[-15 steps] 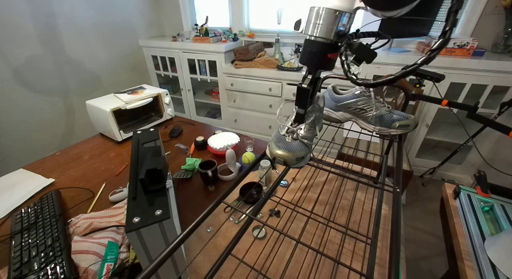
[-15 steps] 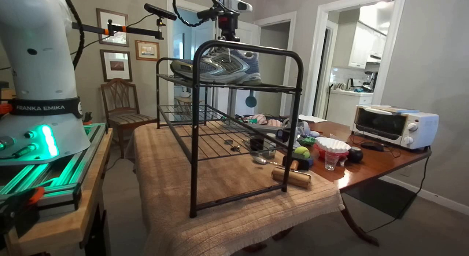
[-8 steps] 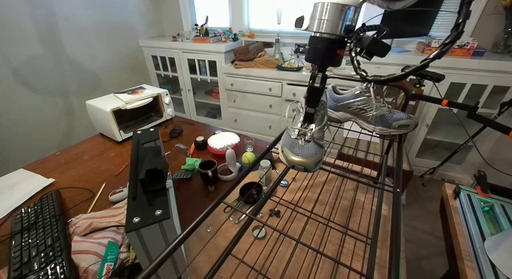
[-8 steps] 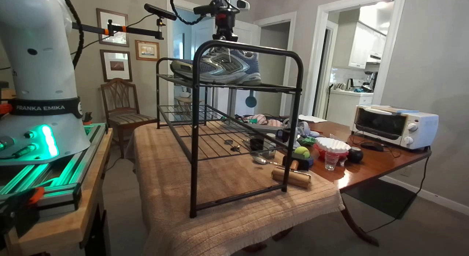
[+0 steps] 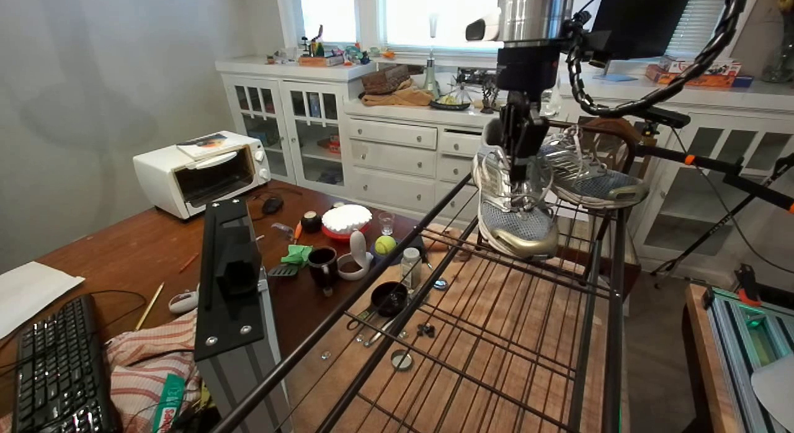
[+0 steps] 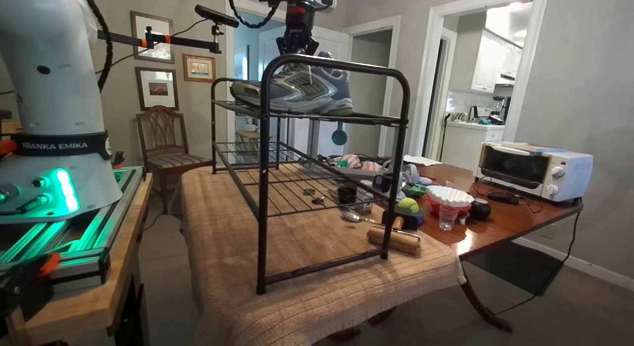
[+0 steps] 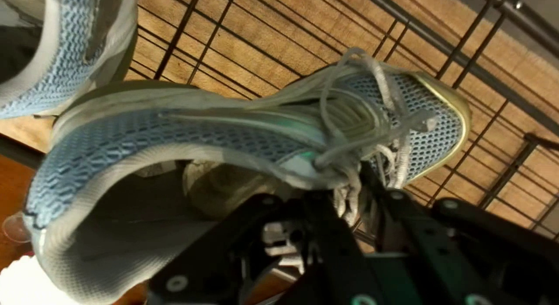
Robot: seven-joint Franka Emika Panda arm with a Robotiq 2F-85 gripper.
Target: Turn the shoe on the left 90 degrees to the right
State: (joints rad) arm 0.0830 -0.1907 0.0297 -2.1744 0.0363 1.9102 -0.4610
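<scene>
The shoe, a grey-silver sneaker with pale laces, is on the left in an exterior view, at the top shelf of the black wire rack. My gripper is shut on its laces and tongue. In the wrist view, the fingertips pinch the laces of the shoe, its toe pointing right. The second grey sneaker stands beside it; in an exterior view this second sneaker hides most of the held shoe. I cannot tell whether the held sole touches the shelf.
The second sneaker is close to the held shoe's heel in the wrist view. A dark-topped box, a mug, a jar and a toaster oven stand around the rack.
My gripper has carried the shoe to the right and turned it, its toe swinging from lower left to lower right in an exterior view. The second sneaker has not moved.
</scene>
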